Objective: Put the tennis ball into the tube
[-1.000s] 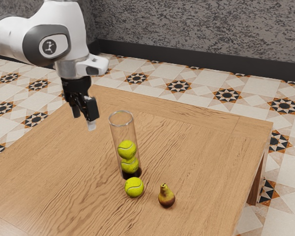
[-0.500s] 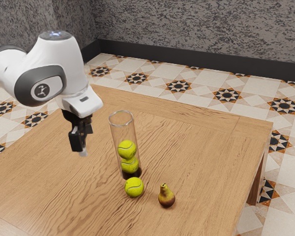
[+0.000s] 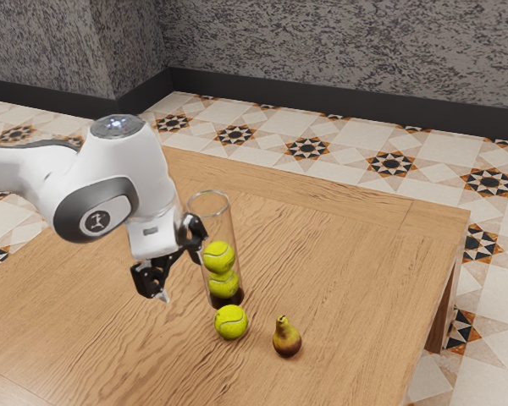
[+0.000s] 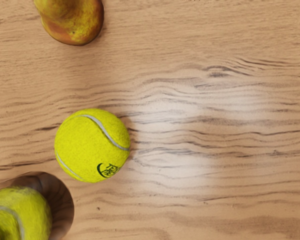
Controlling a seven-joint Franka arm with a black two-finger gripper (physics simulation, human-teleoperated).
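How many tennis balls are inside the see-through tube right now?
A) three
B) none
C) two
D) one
C: an upper ball sits on a lower ball inside the tube, while the loose ball is outside, on the table.

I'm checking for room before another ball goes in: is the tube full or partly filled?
Partly filled: two stacked balls sit low in the tube, with empty space above them.
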